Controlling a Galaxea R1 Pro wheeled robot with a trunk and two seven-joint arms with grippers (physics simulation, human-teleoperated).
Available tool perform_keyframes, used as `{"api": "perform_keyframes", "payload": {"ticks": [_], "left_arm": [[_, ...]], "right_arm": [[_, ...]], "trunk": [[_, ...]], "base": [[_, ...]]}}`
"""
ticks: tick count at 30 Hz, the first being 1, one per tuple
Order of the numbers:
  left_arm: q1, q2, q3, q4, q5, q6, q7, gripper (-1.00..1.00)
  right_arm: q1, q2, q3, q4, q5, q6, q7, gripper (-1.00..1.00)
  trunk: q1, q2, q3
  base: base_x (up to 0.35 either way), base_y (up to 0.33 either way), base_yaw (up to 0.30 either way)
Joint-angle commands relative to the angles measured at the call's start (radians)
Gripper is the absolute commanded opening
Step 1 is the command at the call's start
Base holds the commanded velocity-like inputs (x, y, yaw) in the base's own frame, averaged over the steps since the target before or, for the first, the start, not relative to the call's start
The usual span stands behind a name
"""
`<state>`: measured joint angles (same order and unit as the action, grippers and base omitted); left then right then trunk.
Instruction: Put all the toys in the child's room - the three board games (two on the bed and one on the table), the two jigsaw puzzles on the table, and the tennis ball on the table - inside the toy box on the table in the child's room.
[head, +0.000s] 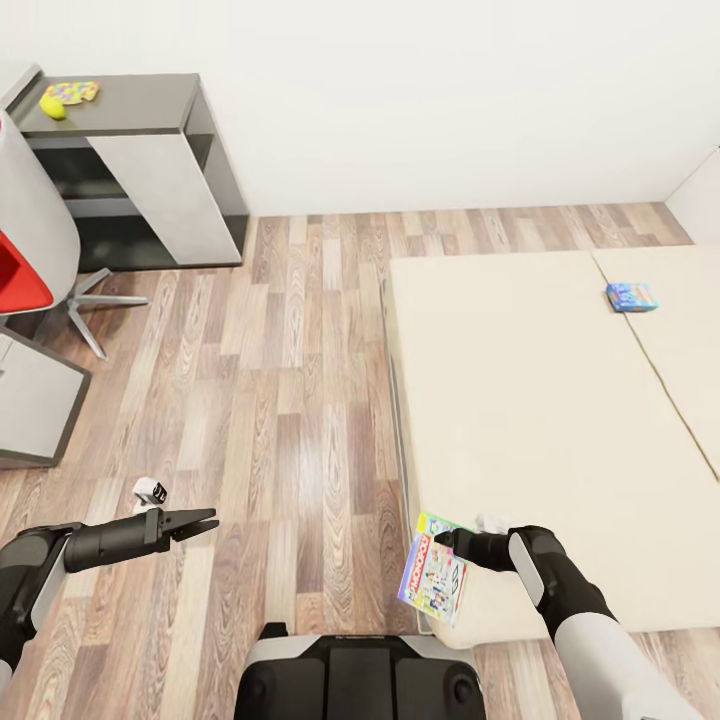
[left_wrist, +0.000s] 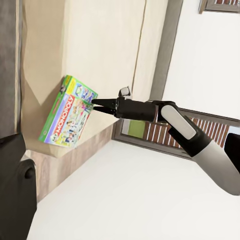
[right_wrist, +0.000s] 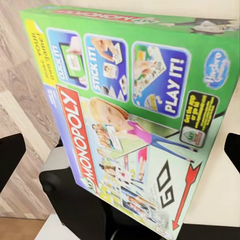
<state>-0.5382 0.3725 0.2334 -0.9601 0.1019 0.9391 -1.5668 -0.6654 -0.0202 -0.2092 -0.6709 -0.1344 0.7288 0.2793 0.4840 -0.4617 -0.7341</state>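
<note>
We have the Monopoly box (head: 433, 578) under our open, empty right end effector (head: 447, 540), still on the bed's near corner. Our left end effector (head: 195, 522) hangs open (empty); a second board game (head: 631, 296) waits on the bed.

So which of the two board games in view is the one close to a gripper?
The green Monopoly box, lying on the bed's near corner below the open right gripper. The small blue game lies flat on the bed, far off.

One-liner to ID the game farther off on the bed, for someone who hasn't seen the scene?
On the wide beige bed, look near its far right, by the seam between the two mattresses. The small blue board game lies flat there, alone, unlike the green Monopoly box below the right gripper.
</note>
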Motion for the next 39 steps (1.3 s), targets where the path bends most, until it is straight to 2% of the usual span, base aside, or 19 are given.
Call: {"api": "perform_keyframes", "payload": {"ticks": [1, 30, 39], "left_arm": [[0.0, 0.0, 0.0, 0.0, -0.001, 0.011, -0.004, 1.0], [0.0, 0.0, 0.0, 0.0, -0.001, 0.01, -0.004, 1.0], [0.0, 0.0, 0.0, 0.0, -0.001, 0.01, -0.004, 1.0]], "right_arm": [[0.0, 0.0, -0.003, -0.001, -0.005, 0.006, 0.0, 1.0], [0.0, 0.0, -0.003, -0.001, -0.006, 0.006, -0.002, 1.0], [-0.001, 0.0, -0.003, -0.001, -0.007, 0.006, -0.001, 1.0]], "trunk": [[0.001, -0.001, 0.001], [0.001, -0.001, 0.048], [0.001, -0.001, 0.051]], "base": [[0.0, 0.0, 0.0], [0.0, 0.0, 0.0], [0.0, 0.0, 0.0]]}}
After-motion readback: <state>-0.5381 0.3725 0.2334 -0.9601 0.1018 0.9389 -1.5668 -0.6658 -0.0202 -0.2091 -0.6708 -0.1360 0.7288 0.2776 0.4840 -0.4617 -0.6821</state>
